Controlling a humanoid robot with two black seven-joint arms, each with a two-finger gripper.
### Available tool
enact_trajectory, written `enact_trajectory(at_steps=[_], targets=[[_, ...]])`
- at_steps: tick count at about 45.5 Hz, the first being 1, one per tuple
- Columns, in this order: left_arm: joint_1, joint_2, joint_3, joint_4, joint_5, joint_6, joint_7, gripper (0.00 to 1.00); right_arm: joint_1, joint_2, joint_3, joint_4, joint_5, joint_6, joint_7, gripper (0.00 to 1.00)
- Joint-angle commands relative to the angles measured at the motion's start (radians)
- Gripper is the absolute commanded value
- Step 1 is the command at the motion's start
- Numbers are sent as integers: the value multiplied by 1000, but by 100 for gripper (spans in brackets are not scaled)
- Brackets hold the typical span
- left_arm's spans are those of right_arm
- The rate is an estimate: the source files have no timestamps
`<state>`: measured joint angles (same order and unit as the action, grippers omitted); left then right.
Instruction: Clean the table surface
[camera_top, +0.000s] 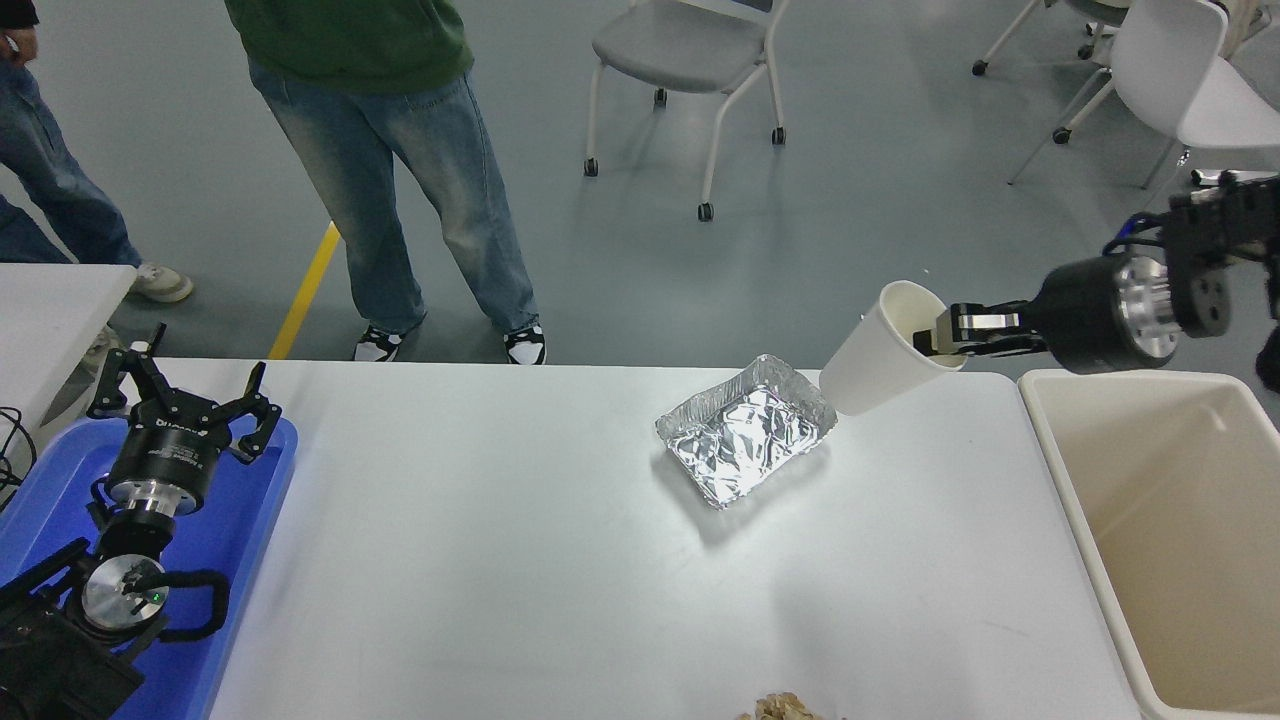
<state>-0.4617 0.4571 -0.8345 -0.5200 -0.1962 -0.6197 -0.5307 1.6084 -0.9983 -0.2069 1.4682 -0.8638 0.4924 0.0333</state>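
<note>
The white table surface (500, 560) spans most of the view. My right gripper (940, 335) is shut on the rim of a white paper cup (880, 355), which hangs tilted in the air above the table's far right corner. A crumpled foil tray (745, 432) lies on the table just left of and below the cup. A scrap of brown crumpled paper (785, 708) shows at the table's near edge. My left gripper (180, 400) is parked open over the blue tray (230, 540) at the lower left.
A beige plastic bin (1090, 520) stands right of the table, under the right arm. A person in jeans (400, 200) stands at the far side, with another person's legs at the far left. Chairs (690, 60) stand on the floor behind. A smaller white table corner (50, 310) is at far left.
</note>
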Motion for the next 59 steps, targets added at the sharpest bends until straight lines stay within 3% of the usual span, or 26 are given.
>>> enact_trajectory(at_steps=[1,33,59], targets=[[0,0,0,0,0,0,0,100,39,-51,21,3,9,63,-1,0],[0,0,0,0,0,0,0,100,24,-49,6,-45,6,61,2,0],[0,0,0,0,0,0,0,100,-154,-2,-2,-476,-38,17,8,0]])
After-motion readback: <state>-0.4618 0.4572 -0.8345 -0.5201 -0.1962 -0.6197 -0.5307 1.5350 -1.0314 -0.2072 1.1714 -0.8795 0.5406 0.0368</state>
